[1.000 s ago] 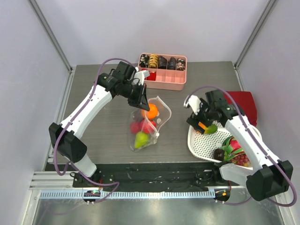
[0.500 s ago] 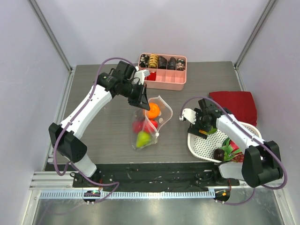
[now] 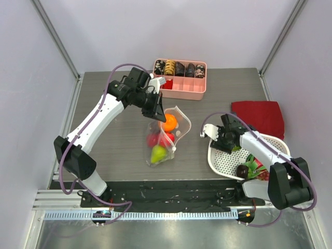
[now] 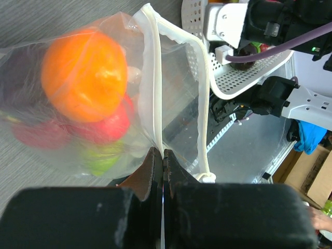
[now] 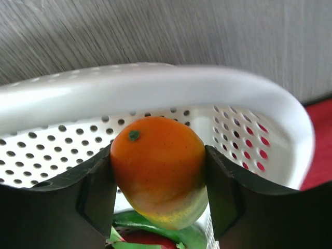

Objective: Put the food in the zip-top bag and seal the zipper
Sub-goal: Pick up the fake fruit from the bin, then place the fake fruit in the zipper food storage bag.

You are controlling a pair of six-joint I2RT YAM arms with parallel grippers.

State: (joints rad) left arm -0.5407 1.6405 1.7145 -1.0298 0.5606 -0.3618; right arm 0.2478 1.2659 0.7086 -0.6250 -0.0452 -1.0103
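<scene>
The clear zip-top bag [image 3: 174,136] hangs open mid-table. Inside are an orange round fruit [image 3: 168,122], red apples [image 3: 155,139] and a green pear [image 3: 157,153]. My left gripper [image 3: 157,113] is shut on the bag's whitish zipper strip [image 4: 154,78] and holds that edge up. In the left wrist view [image 4: 163,155] the jaws pinch the strip. The other lip of the mouth gapes to the right. My right gripper [image 3: 224,141] is shut on an orange-yellow fruit [image 5: 158,176] inside the white basket, at its back left corner.
The white perforated basket [image 3: 223,161] stands at the front right and holds a dark fruit [image 3: 242,170] and other toy food. A red cloth [image 3: 262,116] lies behind it. The pink compartment tray [image 3: 181,94] sits at the back, close to my left wrist.
My right arm has folded lower, and its gripper, now shut on the orange-yellow fruit, has dropped close to the basket's left rim. The left arm and the bag have not moved.
</scene>
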